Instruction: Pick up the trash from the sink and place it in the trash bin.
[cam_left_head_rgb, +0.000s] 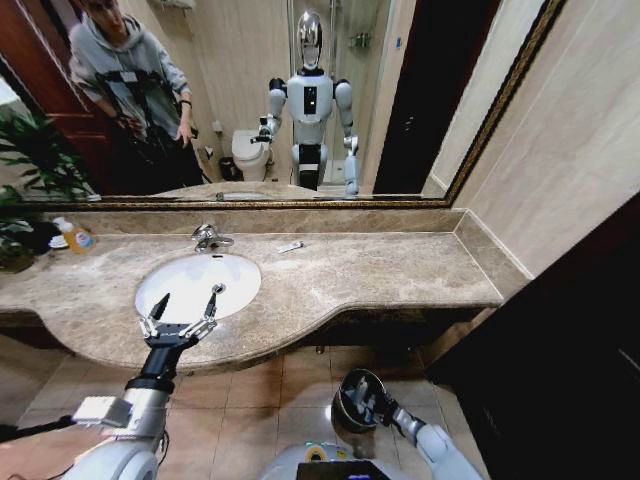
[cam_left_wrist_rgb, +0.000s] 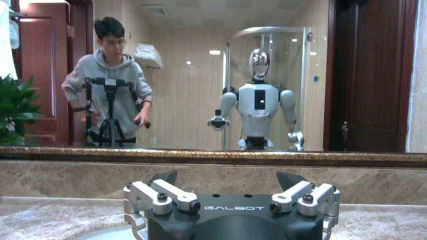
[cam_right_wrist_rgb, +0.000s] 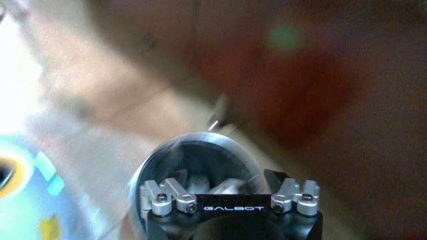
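Note:
The white oval sink (cam_left_head_rgb: 190, 275) sits in the brown marble counter; its basin shows a drain and no loose item that I can make out. My left gripper (cam_left_head_rgb: 186, 303) hangs open over the sink's near rim, nothing between its fingers; in the left wrist view this gripper (cam_left_wrist_rgb: 227, 178) faces the mirror with the basin's edge (cam_left_wrist_rgb: 107, 233) below. A small white packet (cam_left_head_rgb: 290, 246) lies on the counter right of the faucet (cam_left_head_rgb: 208, 238). Low at the floor, my right gripper (cam_left_head_rgb: 374, 404) is open over the round dark trash bin (cam_left_head_rgb: 349, 388). Pale shapes lie in the bin (cam_right_wrist_rgb: 193, 150) under this gripper (cam_right_wrist_rgb: 227, 176).
A clear bottle of orange liquid (cam_left_head_rgb: 76, 238) stands at the counter's far left beside a plant (cam_left_head_rgb: 30, 160). The mirror (cam_left_head_rgb: 260, 100) shows the robot and a person with a tripod. A dark cabinet (cam_left_head_rgb: 560, 350) stands on the right. Tiled floor (cam_left_head_rgb: 260, 400) runs below the counter.

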